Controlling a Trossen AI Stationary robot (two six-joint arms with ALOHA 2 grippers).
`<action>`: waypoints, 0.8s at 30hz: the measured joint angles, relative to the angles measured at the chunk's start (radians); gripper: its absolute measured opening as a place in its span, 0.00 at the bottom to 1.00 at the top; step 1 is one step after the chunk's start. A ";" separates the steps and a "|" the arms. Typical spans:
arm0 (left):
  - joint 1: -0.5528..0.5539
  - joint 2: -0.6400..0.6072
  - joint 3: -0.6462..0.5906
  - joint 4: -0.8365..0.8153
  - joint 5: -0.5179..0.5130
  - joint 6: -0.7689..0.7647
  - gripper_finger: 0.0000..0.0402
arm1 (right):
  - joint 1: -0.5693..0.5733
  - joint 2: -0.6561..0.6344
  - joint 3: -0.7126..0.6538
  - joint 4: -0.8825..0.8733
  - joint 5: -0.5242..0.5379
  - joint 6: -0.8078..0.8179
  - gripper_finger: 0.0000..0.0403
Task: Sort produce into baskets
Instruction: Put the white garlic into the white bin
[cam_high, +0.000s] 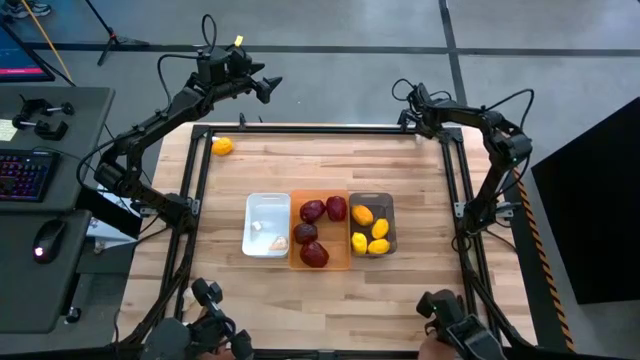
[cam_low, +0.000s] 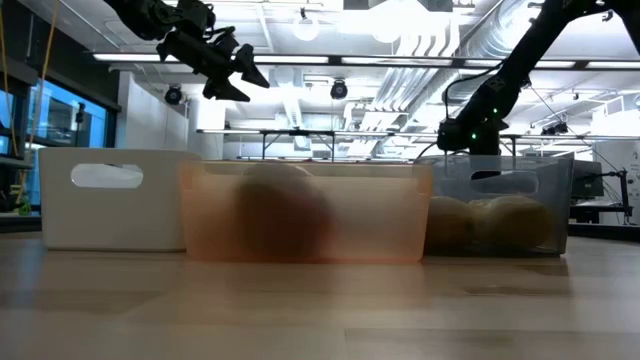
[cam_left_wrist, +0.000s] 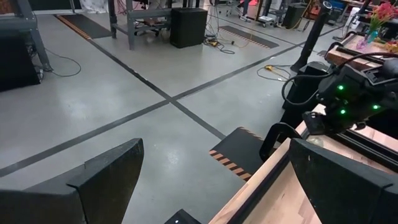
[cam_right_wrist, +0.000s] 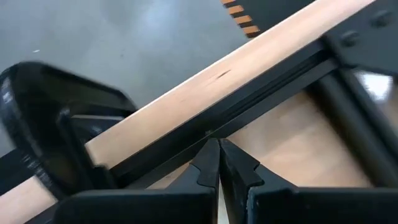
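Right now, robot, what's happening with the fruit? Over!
Left gripper open, raised past table's far edge. Right gripper shut, empty, far right corner. One lemon loose at far left; others in grey basket. Nothing blocking it.

Left gripper (cam_high: 268, 88) agape — right gripper (cam_right_wrist: 218, 163) closed

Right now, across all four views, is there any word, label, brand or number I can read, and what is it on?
None can be read.
White basket, orange basket, grey basket: no print shows.
Keyboard beside the table: keys glow, characters too small to read.
Yellow tag on the left arm: too small to tell.
Left tool, right tool: no markings show.
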 joint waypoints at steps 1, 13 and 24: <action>0.000 0.000 0.000 0.000 0.000 0.000 0.97 | -0.001 0.000 -0.009 0.020 -0.007 -0.016 0.00; 0.000 0.000 0.000 0.002 -0.002 -0.022 0.97 | 0.010 -0.007 -0.046 0.058 -0.024 -0.082 0.00; -0.002 0.000 0.000 0.007 -0.005 -0.053 0.97 | 0.096 -0.001 -0.051 -0.006 -0.045 -0.117 0.00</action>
